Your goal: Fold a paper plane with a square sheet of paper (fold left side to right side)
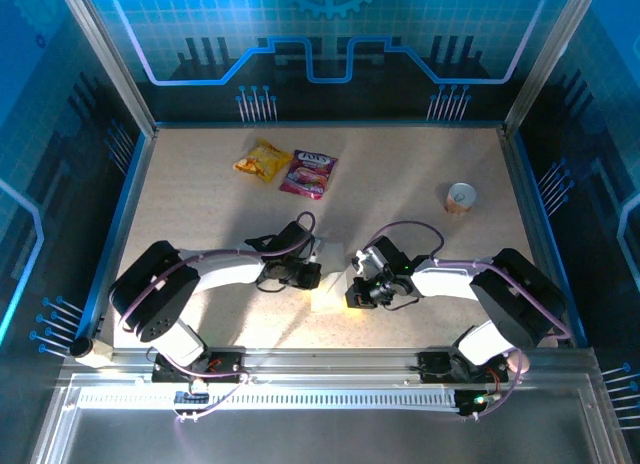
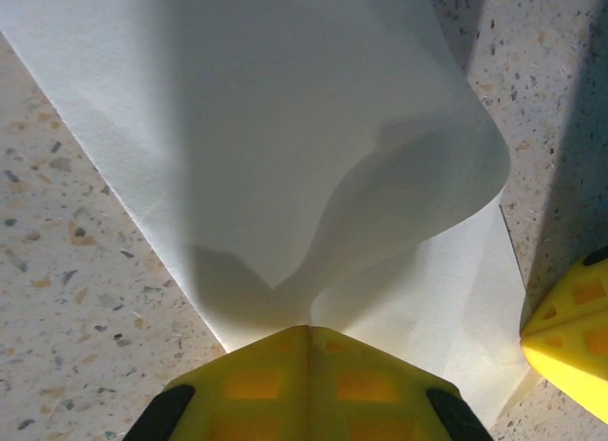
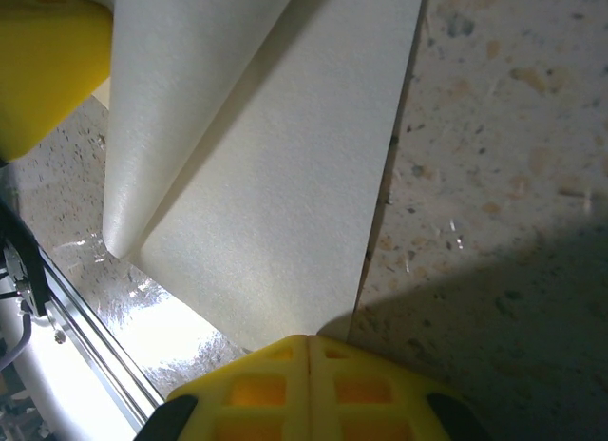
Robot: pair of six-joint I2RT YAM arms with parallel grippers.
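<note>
At the near edge of the worktop [image 1: 200,204] — paper [image 1: 328,296] mid-fold.
It lies between the arms; left pincer [image 2: 309,338] pinches its curled-up left flap, right pincer [image 3: 309,346] is closed on the opposite edge — the flap must travel rightward.

The left arm [image 1: 160,294] and the right arm [image 1: 515,299] are built alike: rounded black joint housings joined by glossy white links. Thin lilac cables loop loosely along both, from wrist to foot. Black brackets [image 1: 215,364] fix them to a silver rail [image 1: 330,362], and a small green light [image 1: 480,396] glows low on the right one. The left fingers [image 2: 256,384] and right fingers [image 3: 256,389] are bright yellow, moulded with square orange-tinted recesses and backed by black mounts.
</note>
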